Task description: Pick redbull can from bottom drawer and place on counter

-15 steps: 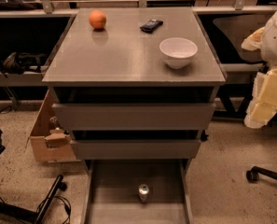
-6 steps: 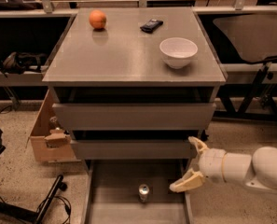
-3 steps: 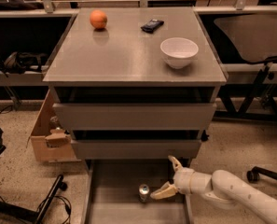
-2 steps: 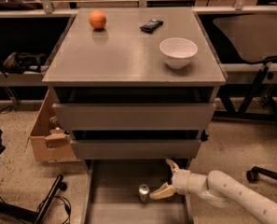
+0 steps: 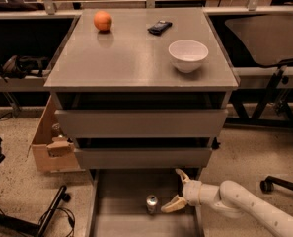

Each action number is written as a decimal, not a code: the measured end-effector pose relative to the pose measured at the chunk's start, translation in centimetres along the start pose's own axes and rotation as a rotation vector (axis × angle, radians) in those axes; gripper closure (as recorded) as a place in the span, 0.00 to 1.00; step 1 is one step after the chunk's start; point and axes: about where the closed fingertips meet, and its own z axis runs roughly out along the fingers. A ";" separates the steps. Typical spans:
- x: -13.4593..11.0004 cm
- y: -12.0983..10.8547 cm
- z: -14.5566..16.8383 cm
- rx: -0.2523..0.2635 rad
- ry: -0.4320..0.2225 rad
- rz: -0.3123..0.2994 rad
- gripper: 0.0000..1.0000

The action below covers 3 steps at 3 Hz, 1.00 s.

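The redbull can (image 5: 151,204) stands upright on the floor of the open bottom drawer (image 5: 117,216), its silver top facing up. My gripper (image 5: 176,190) reaches in from the right on a white arm, just right of the can. Its two pale fingers are spread, one near the drawer front above and one low beside the can, and hold nothing. The grey-brown counter (image 5: 131,58) is the cabinet top above the two shut upper drawers.
On the counter are an orange (image 5: 102,20), a dark phone-like object (image 5: 159,27) and a white bowl (image 5: 188,55). A cardboard box (image 5: 50,141) sits left of the cabinet. A chair base (image 5: 279,181) stands to the right.
The arm swung down from the right and moved left into the bottom drawer. In the last second the gripper has held almost still beside the can, which has not moved.
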 end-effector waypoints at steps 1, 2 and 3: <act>2.9 -0.7 1.0 -0.072 -0.006 -0.085 0.00; 5.1 -2.0 2.1 -0.169 -0.050 -0.165 0.00; 7.1 -2.6 3.4 -0.222 -0.105 -0.185 0.00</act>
